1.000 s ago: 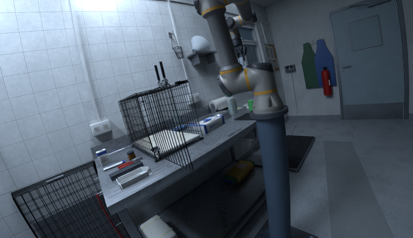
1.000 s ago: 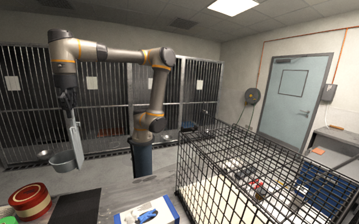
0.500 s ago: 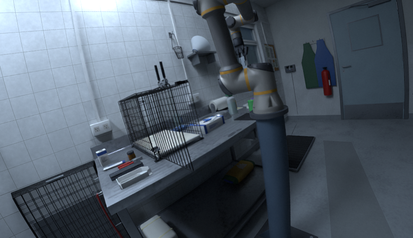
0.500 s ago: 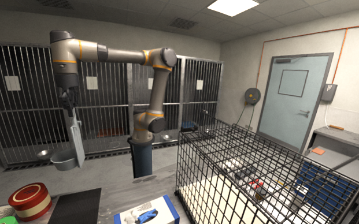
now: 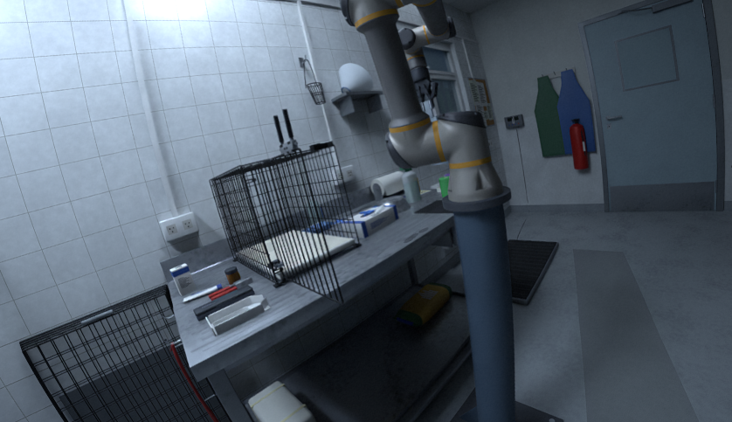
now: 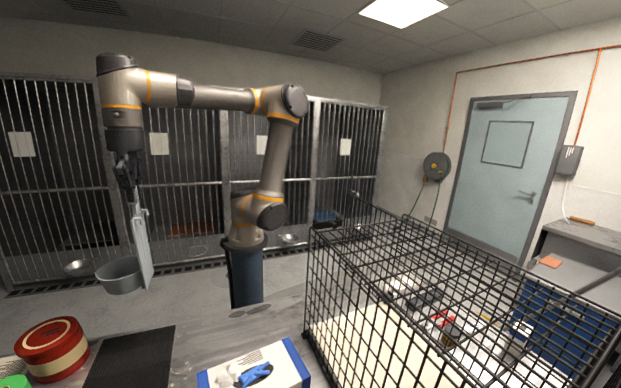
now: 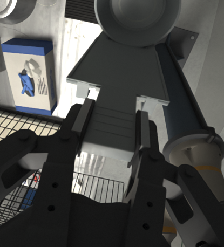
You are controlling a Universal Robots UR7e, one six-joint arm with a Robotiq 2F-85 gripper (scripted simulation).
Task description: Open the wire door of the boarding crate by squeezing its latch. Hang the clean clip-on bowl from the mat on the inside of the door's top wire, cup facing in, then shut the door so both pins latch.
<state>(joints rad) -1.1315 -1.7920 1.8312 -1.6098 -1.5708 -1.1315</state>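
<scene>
From the side camera, the robot arm hides most of my gripper and the bowl. The clip-on bowl is a grey metal cup on a flat backplate with a hook tab at its top. It hangs high in the air, above the mat end of the table. The wire boarding crate stands on the steel table. Its door is swung open toward the table's front edge. A dark mat lies on the table near the crate. My gripper is closed on the bowl's backplate tab and holds the clip-on bowl.
A second wire crate stands on the floor beside the table. A glove box lies between the mat and the crate. A red tin sits at the table's corner. A white tray and small items lie in front of the open door.
</scene>
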